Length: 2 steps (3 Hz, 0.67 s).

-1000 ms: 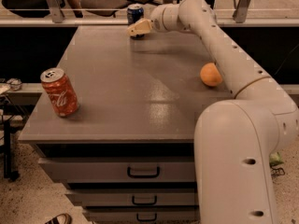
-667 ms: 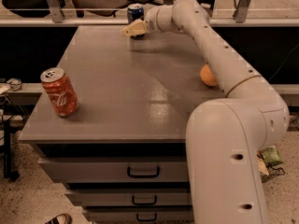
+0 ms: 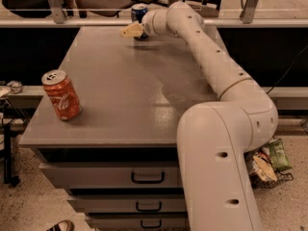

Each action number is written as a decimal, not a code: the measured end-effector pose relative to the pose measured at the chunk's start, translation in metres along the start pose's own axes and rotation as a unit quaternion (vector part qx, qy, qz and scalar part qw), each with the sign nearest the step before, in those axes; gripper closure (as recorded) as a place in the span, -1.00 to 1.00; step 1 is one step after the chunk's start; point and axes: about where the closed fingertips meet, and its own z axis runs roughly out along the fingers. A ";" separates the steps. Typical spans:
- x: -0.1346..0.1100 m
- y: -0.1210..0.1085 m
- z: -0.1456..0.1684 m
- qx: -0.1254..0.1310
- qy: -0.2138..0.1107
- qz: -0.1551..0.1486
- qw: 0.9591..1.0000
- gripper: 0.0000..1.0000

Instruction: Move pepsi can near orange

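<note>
The pepsi can point(image 3: 139, 12), dark blue with a silver top, stands upright at the far edge of the grey table point(image 3: 110, 105). My gripper point(image 3: 132, 31) reaches across the table and sits right in front of the can, at its lower left side, touching or nearly touching it. The orange is hidden; my arm point(image 3: 207, 52) runs over the right side of the table where it would lie.
A red Coca-Cola can point(image 3: 61, 95) stands near the table's front left corner. Drawers point(image 3: 147, 177) sit under the tabletop. A wire basket with snack bags point(image 3: 269, 161) is on the floor at the right. A rail runs behind the table.
My arm has swung left and closer to the camera and now covers the orange on the right. The gripper has stayed by the pepsi can.
</note>
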 end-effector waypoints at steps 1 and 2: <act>-0.004 -0.005 0.005 0.013 -0.006 -0.008 1.000 -0.19; -0.007 -0.017 -0.010 0.024 -0.011 -0.020 0.999 0.45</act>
